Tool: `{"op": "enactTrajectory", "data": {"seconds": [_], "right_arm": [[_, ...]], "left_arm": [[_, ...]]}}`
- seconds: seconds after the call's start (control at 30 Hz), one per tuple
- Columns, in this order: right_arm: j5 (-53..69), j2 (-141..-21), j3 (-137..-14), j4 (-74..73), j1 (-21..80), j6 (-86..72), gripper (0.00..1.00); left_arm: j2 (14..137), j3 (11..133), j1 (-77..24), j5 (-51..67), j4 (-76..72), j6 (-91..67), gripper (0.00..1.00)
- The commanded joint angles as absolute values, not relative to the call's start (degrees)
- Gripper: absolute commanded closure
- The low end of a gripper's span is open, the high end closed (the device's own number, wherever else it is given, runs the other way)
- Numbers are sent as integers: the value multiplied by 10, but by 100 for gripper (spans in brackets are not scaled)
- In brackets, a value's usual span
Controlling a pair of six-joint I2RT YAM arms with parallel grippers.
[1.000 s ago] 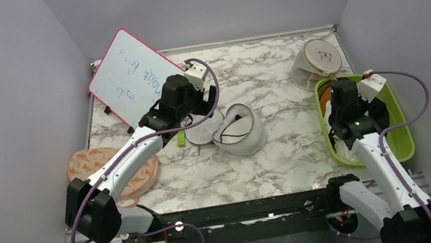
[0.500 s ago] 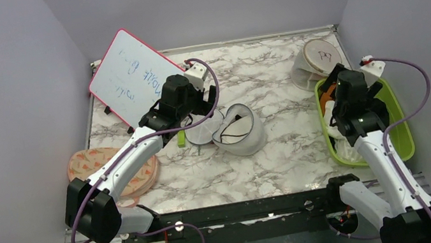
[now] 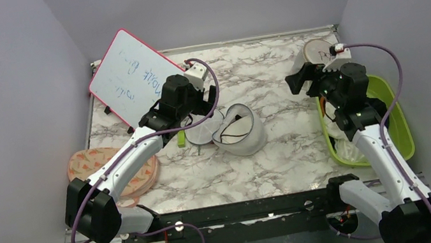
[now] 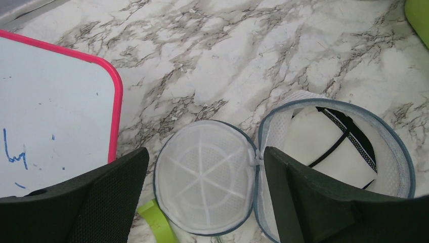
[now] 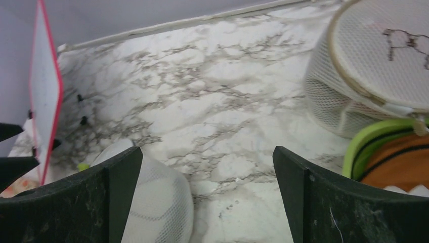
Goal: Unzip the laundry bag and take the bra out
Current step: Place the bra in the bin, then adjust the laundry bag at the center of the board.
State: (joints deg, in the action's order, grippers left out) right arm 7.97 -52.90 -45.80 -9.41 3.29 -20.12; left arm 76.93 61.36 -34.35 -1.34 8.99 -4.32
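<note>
The laundry bag lies open in the middle of the table, its flat mesh half beside the deep half. In the left wrist view the flat half sits between my fingers, and a dark strip crosses inside the deep half. My left gripper hovers open over it, holding nothing. The bra is the white item with black straps lying in the bag's deep half. My right gripper is open and empty above bare table, left of the bin; the bag's mesh shows past its left finger.
The green bin at the right holds an orange item. The round case marked P7 stands behind it. A pink-framed whiteboard leans at back left. A green tag lies by the bag.
My right gripper rose out of the green bin, swung back and left over the table, and opened wide. The left arm and the bag have not moved.
</note>
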Motion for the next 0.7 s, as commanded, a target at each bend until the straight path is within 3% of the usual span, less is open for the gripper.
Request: {"op": "enactTrajectory", "data": {"seconds": [0.0, 0.23, 0.37, 0.67], "right_arm": [[247, -542, -451, -37, 31, -203, 0], [413, -620, -477, -14, 43, -211, 1], [396, -658, -519, -33, 117, -204, 7], [345, -758, -569, -78, 263, -187, 44]], "left_arm": [[756, 610, -344, -12, 75, -47, 22], [757, 611, -344, -12, 77, -46, 22], [766, 613, -344, -2, 78, -49, 22], [782, 618, -341, -28, 88, -42, 18]]}}
